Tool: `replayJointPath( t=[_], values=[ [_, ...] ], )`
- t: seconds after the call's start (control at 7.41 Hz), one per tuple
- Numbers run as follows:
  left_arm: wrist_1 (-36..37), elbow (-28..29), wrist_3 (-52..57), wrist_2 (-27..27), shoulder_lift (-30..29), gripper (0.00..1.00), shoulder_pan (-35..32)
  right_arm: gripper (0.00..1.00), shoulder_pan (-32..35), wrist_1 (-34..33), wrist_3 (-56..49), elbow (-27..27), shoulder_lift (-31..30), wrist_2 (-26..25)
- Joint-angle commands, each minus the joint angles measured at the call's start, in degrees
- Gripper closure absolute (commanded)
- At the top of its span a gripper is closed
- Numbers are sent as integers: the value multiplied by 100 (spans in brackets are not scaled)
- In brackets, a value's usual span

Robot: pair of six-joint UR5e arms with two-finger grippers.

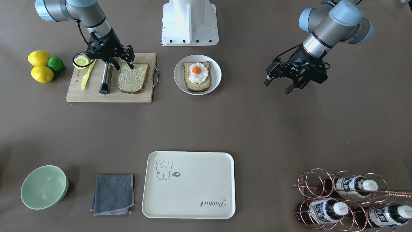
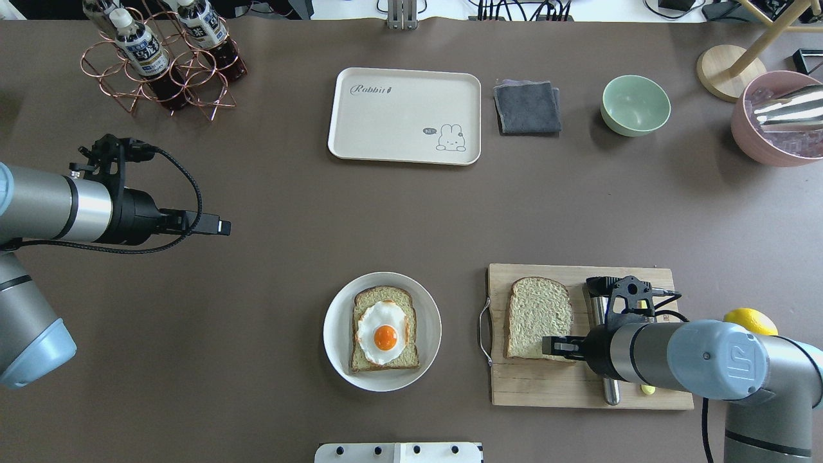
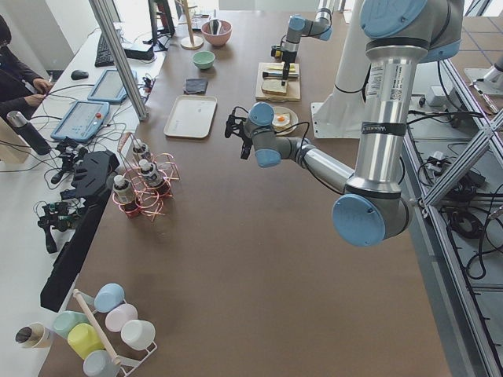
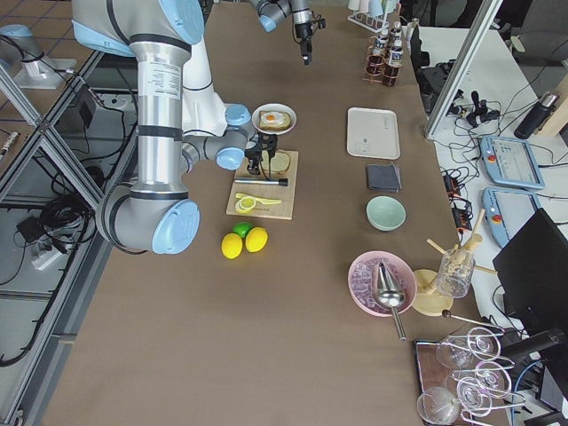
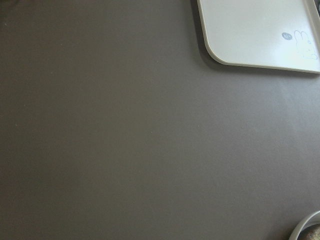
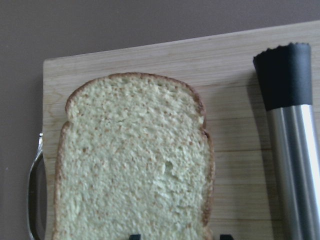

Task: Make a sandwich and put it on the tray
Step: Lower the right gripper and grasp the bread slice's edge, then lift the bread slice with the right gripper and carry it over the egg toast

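One bread slice (image 2: 537,315) lies flat on the wooden cutting board (image 2: 578,386); it also shows in the right wrist view (image 6: 135,160). My right gripper (image 2: 554,346) is open and low over the slice's robot-side end, holding nothing; the fingertips (image 6: 134,236) show at the bottom of the wrist view. The other slice, with the fried egg (image 2: 384,335) on top, lies on the round white plate (image 2: 334,334). The cream tray (image 2: 405,116) lies empty at the far side. My left gripper (image 1: 278,86) is open and empty, hovering over bare table left of the plate.
A steel tool with a black tip (image 2: 604,347), a yellow knife (image 1: 86,75) and a lemon half (image 1: 82,61) share the board. Two lemons (image 1: 40,66) and a lime lie beside it. A grey cloth (image 2: 527,106), green bowl (image 2: 635,105) and bottle rack (image 2: 161,58) flank the tray.
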Motion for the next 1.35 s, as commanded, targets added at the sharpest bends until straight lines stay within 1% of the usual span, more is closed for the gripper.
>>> replayJointPath(
  t=[0.0,0.14,0.27,0.41,0.54,0.68,0.95,1.22],
  values=[
    [0,-1,0,-1,0,2,0,93,-25,4,330,-1,31,-50],
    [0,-1,0,-1,-9,2,0,100,-69,4,471,-1,31,-172],
    [0,8,0,-1,-35,2,0,100,-69,-5,482,26,40,-199],
    [0,8,0,-1,-35,2,0,100,-26,4,482,165,40,-182],
    [0,0,0,-1,-35,2,0,100,157,-5,490,427,23,-60],
    [0,-1,0,-1,-35,2,0,100,385,-5,490,517,22,176],
    [0,-1,0,-1,-35,2,0,100,484,4,490,518,40,213],
    [0,8,0,-1,-26,2,0,100,546,4,490,859,58,283]
  ],
)
